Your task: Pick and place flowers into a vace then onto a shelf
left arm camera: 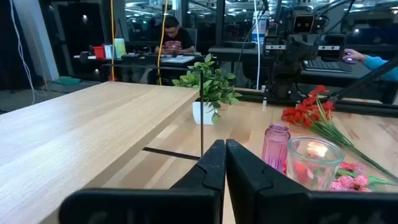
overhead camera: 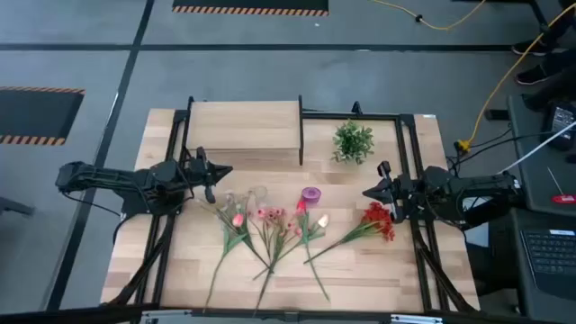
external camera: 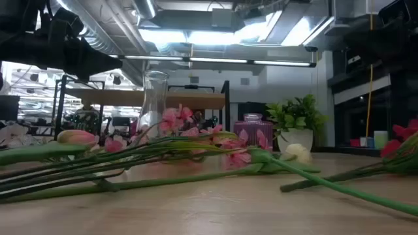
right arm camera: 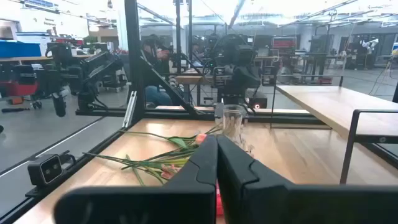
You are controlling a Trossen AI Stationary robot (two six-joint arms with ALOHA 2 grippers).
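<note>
Several long-stemmed flowers lie flat on the table's near half: a pink tulip [overhead camera: 237, 219], small pink blossoms [overhead camera: 270, 216], cream and pink tulips [overhead camera: 310, 216] and a red cluster [overhead camera: 379, 221]. A clear glass vase [overhead camera: 245, 197] [external camera: 155, 98] stands upright just behind them, with a small purple vase [overhead camera: 310, 194] beside it. The shelf [overhead camera: 243, 126] stands at the far left-middle. My left gripper [overhead camera: 223, 171] [left arm camera: 224, 149] hovers shut beside the shelf's near edge. My right gripper [overhead camera: 367, 192] [right arm camera: 216, 144] hovers shut just behind the red cluster. Neither touches anything.
A bushy green plant in a white pot [overhead camera: 353, 141] stands at the far right of the table, next to the shelf. A black frame [overhead camera: 409, 162] runs along the table's sides. A person sits at a desk [left arm camera: 171, 34] beyond the table.
</note>
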